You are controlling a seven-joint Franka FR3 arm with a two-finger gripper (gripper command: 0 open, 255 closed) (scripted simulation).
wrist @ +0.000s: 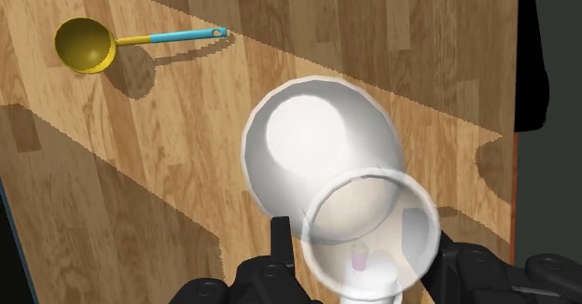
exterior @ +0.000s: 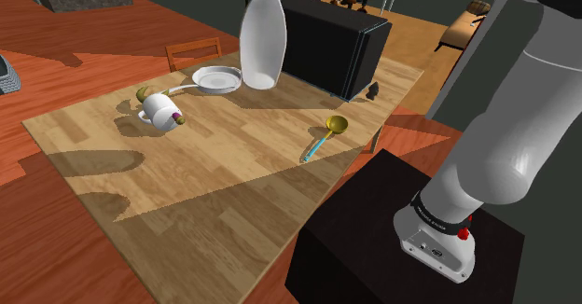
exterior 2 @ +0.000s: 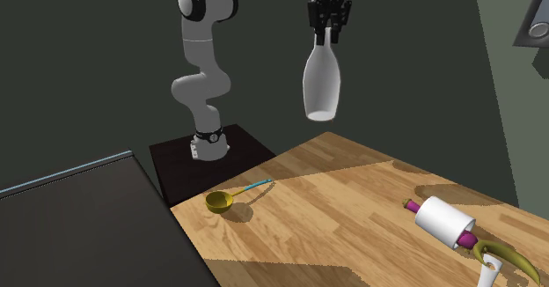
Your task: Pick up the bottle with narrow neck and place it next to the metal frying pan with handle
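Bottle point(exterior 2: 322, 83), white with a narrow neck, hangs straight down from my gripper point(exterior 2: 327, 32), whose 2 black fingers are clamped on the neck. It is up in the air, well clear of the wooden table point(exterior 2: 352, 206). Well off to the side, the white frying pan point(exterior: 216, 79) lies on the table, appearing just beside the bottle's base from the shoulder camera. Also on the table I see a yellow ladle point(exterior 2: 220, 201) with a blue handle, and a white mug lying on its side with a purple thing sticking out of it.
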